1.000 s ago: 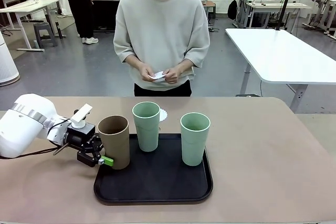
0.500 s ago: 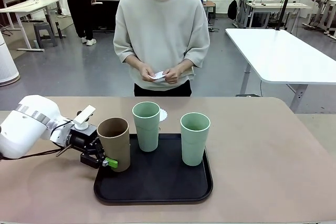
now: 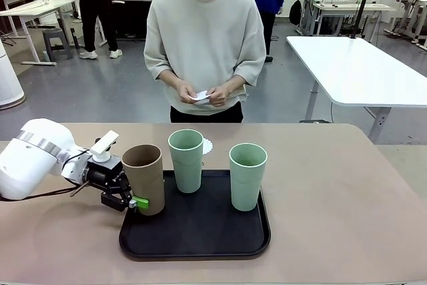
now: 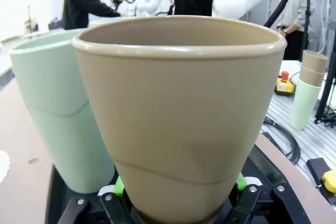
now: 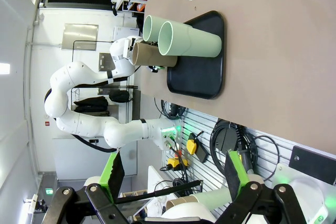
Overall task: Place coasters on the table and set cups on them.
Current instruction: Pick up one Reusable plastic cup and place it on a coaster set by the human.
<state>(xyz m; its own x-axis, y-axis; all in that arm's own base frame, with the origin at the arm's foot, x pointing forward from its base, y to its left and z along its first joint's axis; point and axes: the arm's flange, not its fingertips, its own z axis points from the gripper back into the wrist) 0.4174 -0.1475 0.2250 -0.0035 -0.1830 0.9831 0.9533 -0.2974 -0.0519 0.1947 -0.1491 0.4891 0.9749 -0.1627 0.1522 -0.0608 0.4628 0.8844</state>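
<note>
My left gripper (image 3: 135,201) is shut on the low part of the brown cup (image 3: 143,178) at the left edge of the black tray (image 3: 200,235). In the left wrist view the brown cup (image 4: 178,114) sits between the green pads (image 4: 119,184). Two mint green cups (image 3: 185,160) (image 3: 247,176) stand on the tray. One white coaster (image 3: 207,145) lies on the beige table (image 3: 333,191) behind the tray. It is partly hidden by the farther green cup. The person's hands hold more coasters (image 3: 200,96). My right gripper (image 5: 173,182) is open and holds nothing, away from the tray (image 5: 205,66).
The person stands at the table's far edge, hands at waist height. A white-topped table (image 3: 353,65) stands behind at the right. Bare tabletop lies to the right and left of the tray.
The left gripper's jaws have closed on the brown cup. The cup has shifted slightly and the green cups have not moved.
</note>
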